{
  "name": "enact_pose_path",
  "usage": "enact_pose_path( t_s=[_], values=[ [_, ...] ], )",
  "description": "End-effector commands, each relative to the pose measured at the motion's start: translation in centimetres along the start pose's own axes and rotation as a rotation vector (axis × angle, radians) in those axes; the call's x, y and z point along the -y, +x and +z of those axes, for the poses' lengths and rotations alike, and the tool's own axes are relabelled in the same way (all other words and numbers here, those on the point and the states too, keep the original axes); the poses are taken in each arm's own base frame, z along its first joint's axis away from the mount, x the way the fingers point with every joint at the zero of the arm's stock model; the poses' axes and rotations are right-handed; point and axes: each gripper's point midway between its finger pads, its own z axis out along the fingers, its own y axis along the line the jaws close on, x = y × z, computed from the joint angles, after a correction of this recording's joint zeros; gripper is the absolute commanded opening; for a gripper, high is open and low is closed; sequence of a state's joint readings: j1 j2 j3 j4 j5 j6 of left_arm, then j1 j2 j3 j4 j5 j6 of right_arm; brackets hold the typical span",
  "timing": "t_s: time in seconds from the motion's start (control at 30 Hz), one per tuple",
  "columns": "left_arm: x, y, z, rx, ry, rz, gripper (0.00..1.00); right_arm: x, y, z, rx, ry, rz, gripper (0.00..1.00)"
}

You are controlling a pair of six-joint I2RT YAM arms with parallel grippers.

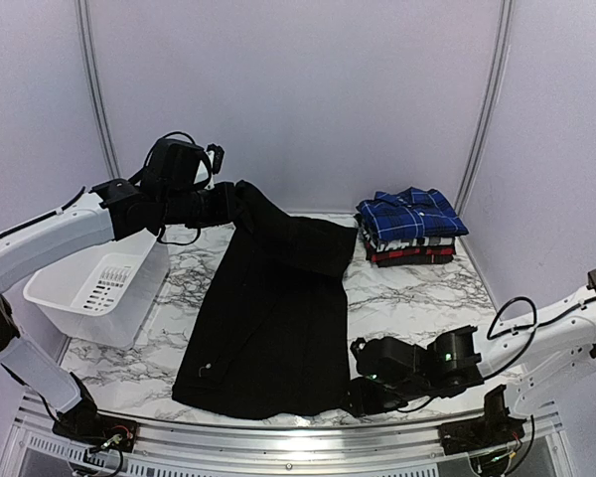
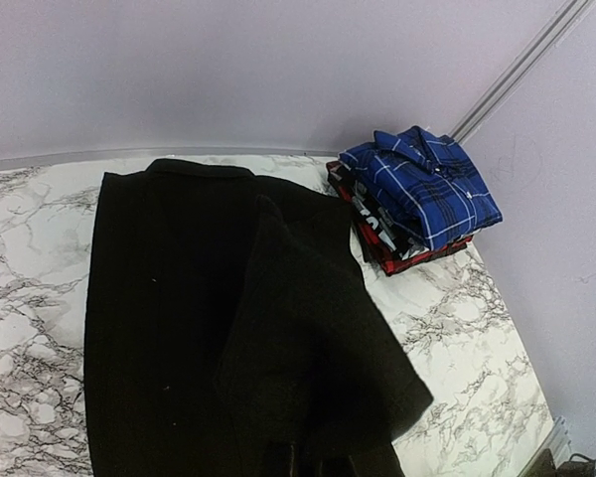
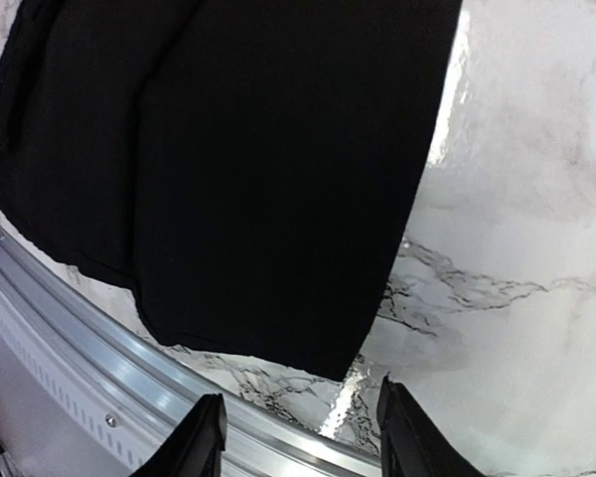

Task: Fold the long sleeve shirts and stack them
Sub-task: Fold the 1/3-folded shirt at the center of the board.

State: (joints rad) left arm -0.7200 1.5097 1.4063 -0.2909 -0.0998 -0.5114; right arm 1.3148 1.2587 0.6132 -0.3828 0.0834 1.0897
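We see black shirt (image 1: 268,328) flat on table (image 1: 417,298), long axis near-to-far. Far-left edge pinched, raised by left gripper (image 1: 228,204). Near-right hem corner just ahead of right gripper (image 3: 300,405), spread, empty; we judge it nearer.

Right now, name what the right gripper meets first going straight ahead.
Probably the near hem of the black shirt, just ahead of the right gripper; its height above the marble table is unclear.

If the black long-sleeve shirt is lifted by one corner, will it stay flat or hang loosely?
Probably floppy: the black long-sleeve shirt sags and folds over itself where its far end is raised. Likely light, as the thin cloth lies flat on the marble table. A push would probably bunch it.
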Motion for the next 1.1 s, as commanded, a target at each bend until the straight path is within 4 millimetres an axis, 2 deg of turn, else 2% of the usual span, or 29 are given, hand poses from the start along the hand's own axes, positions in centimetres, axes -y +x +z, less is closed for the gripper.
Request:
enact_pose_path(
  t_s=[0.0, 0.13, 0.27, 0.4, 0.53, 0.6, 0.63, 0.7, 0.9, 1.07],
  values=[
    [0.4, -0.6, -1.1, 0.002, 0.029, 0.016, 0.00, -0.8, 0.3, 0.7, 0.023, 0.074, 0.068, 0.44],
    [0.3, -0.7, -1.3, 0.005, 0.032, 0.025, 0.00, -0.8, 0.4, 1.8, 0.022, 0.119, 0.078, 0.33],
    [0.2, -1.1, -1.8, 0.016, 0.032, 0.026, 0.00, -0.5, 0.6, 2.5, 0.020, 0.169, 0.079, 0.28],
    [0.2, -1.3, -2.1, 0.022, 0.035, 0.025, 0.01, 0.0, 0.5, 2.3, 0.035, 0.217, 0.079, 0.27],
    [0.4, -1.5, -1.9, 0.021, 0.041, 0.022, 0.01, 0.6, 0.4, 2.4, 0.044, 0.244, 0.077, 0.21],
    [0.6, -1.5, -1.6, 0.018, 0.046, 0.018, 0.01, 1.1, 0.5, 2.3, 0.048, 0.265, 0.074, 0.13],
    [0.7, -1.5, -1.4, 0.014, 0.048, 0.015, 0.01, 1.3, 0.4, 2.2, 0.051, 0.270, 0.073, 0.06],
    [0.8, -1.5, -1.1, 0.011, 0.052, 0.008, 0.01, 1.7, 0.4, 2.0, 0.058, 0.279, 0.071, 0.00],
    [1.8, -1.7, 0.2, -0.005, 0.088, -0.027, 0.01, 4.1, -0.3, 0.4, 0.084, 0.329, 0.078, 0.00],
    [3.5, -2.5, 1.6, -0.007, 0.140, -0.049, 0.00, 7.3, -1.4, -1.6, 0.111, 0.343, 0.113, 0.00]
  ],
)
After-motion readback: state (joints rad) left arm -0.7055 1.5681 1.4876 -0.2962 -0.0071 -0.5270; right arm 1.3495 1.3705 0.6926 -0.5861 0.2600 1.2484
